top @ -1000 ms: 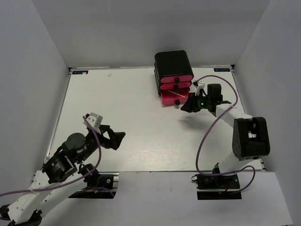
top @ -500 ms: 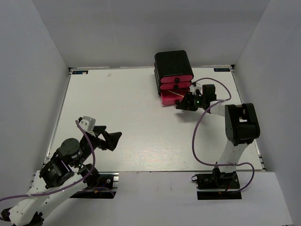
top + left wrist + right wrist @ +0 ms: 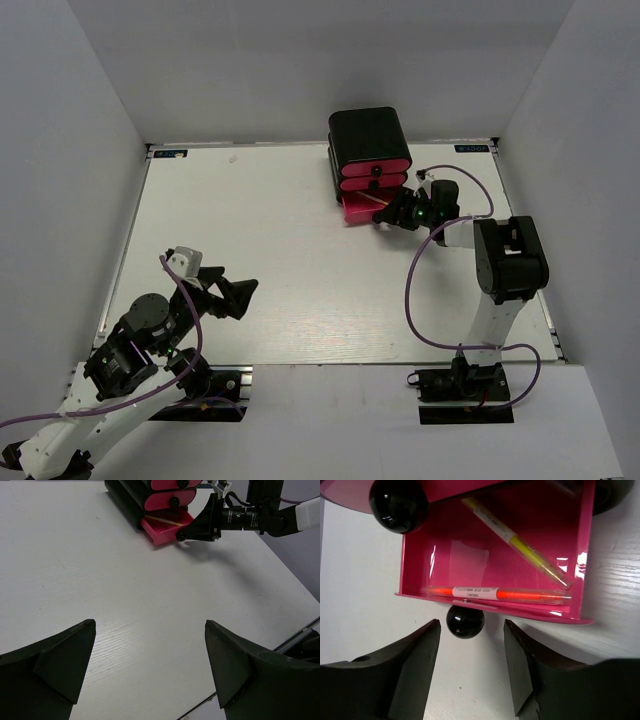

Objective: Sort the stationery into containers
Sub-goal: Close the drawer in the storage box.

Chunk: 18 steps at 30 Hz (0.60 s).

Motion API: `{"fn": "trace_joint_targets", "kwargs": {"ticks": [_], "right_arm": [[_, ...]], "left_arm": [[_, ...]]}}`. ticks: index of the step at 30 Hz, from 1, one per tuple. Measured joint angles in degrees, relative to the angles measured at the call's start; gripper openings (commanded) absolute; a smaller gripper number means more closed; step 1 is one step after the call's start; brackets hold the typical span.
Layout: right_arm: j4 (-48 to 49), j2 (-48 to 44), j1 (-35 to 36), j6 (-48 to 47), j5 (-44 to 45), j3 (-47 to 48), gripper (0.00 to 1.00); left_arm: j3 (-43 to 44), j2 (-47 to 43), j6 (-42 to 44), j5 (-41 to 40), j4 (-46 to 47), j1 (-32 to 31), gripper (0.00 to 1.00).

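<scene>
Right gripper [image 3: 470, 647]: part open, nothing gripped; the knob [image 3: 465, 621] is flanked by its fingers.
Bottom drawer [image 3: 455, 555]: pulled out of the drawer box [image 3: 367, 140], far right.
Contents: orange pen [image 3: 495, 593] and yellow pen [image 3: 520, 542] are laid inside.
Left gripper [image 3: 150, 630]: held wide open, empty, near left.

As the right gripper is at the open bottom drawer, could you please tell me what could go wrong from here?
1. The right gripper has its open jaws either side of the small black knob of the open pink-red bottom drawer; an off-centre push might skew it.
2. Nothing braces the black rounded box, and the left gripper is far away, so the stack might slide.
3. The thin yellow pen lies diagonally and might catch.
</scene>
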Motion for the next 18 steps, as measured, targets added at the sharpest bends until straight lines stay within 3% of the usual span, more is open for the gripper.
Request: {"fn": "trace_joint_targets", "kwargs": {"ticks": [18], "right_arm": [[11.02, 5.44, 0.0, 4.15, 0.57, -0.52, 0.6]], "left_arm": [[0.0, 0.46, -0.42, -0.63, -0.07, 0.0, 0.99]]}}
